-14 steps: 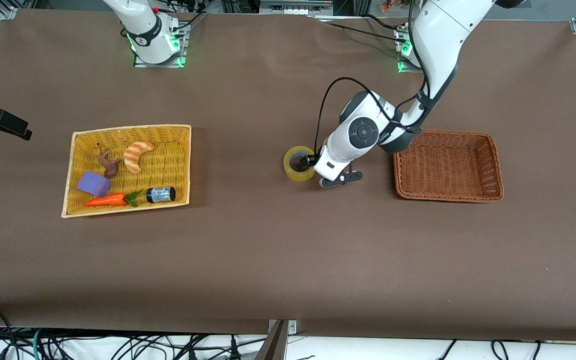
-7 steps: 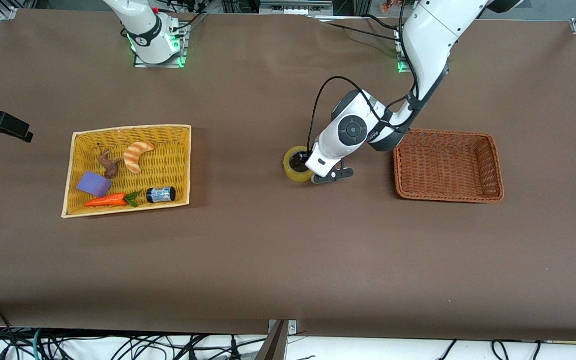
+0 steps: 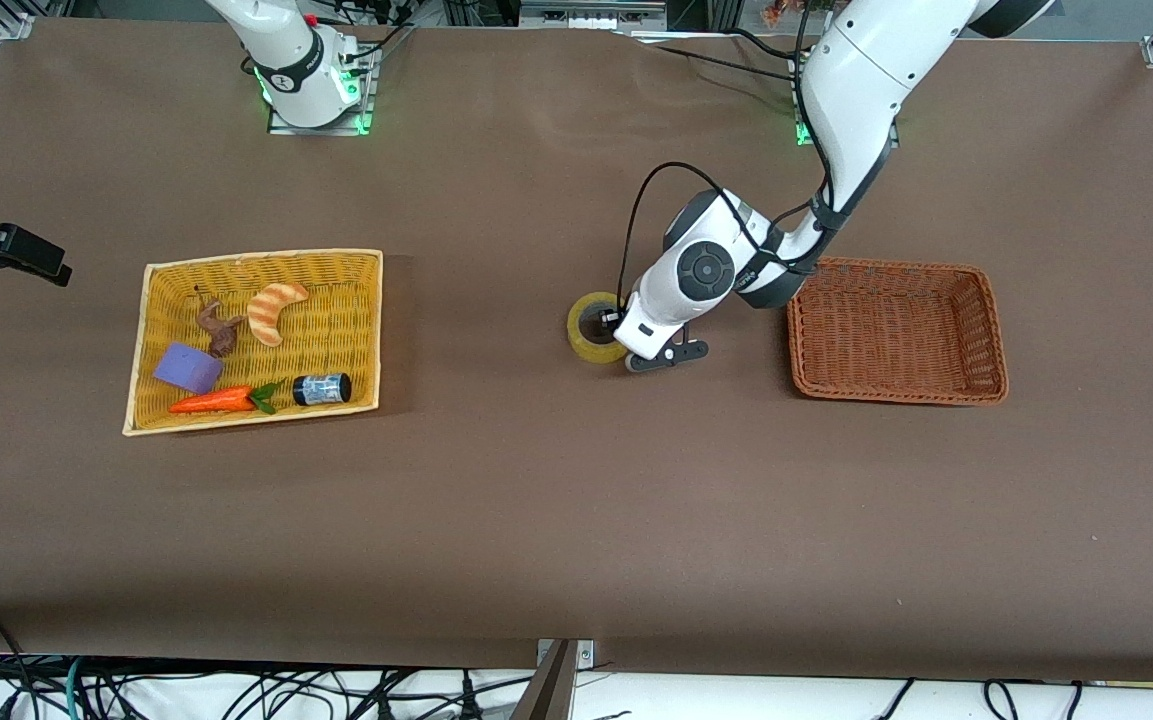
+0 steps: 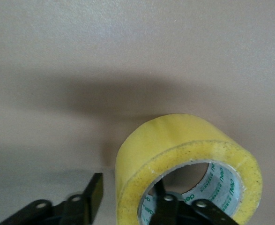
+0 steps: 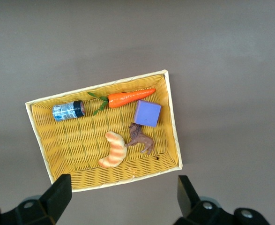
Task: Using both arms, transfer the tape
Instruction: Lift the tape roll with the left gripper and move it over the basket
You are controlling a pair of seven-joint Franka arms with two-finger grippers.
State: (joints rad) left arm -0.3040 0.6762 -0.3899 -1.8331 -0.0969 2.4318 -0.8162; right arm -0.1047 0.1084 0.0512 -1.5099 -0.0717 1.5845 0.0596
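Front, left wrist and right wrist views. The tape point(image 3: 596, 327), a yellowish roll with a grey printed core, lies flat on the brown table point(image 3: 576, 520) near its middle, between the yellow wicker basket point(image 3: 364, 262) at the right arm's end and the empty orange-brown wicker basket point(image 3: 896, 330) at the left arm's end, and closer to the latter.

The left gripper point(image 3: 618, 338) is down at the roll. A second ago it stood beside the tape with its jaws spread; since then the arm has shifted toward the roll and the jaws have drawn in. The left wrist view shows one finger point(image 4: 92, 194) just outside the yellow wall and the other inside the hole, so the gripper straddles the wall of the tape point(image 4: 186, 161) at narrow spacing; whether the pads are pressing firmly yet cannot be told.

The right gripper point(image 5: 123, 194) waits high over the yellow basket, jaws wide and empty. Below it lie a toy carrot point(image 5: 128, 97), a purple block point(image 5: 147, 113), a croissant point(image 5: 111, 155), a brown animal figure point(image 5: 139, 139) and a small black labelled cylinder point(image 5: 68, 110).

Judgement: the pick-up grasp is in progress; the lift and the carry to the orange-brown basket are not yet done.
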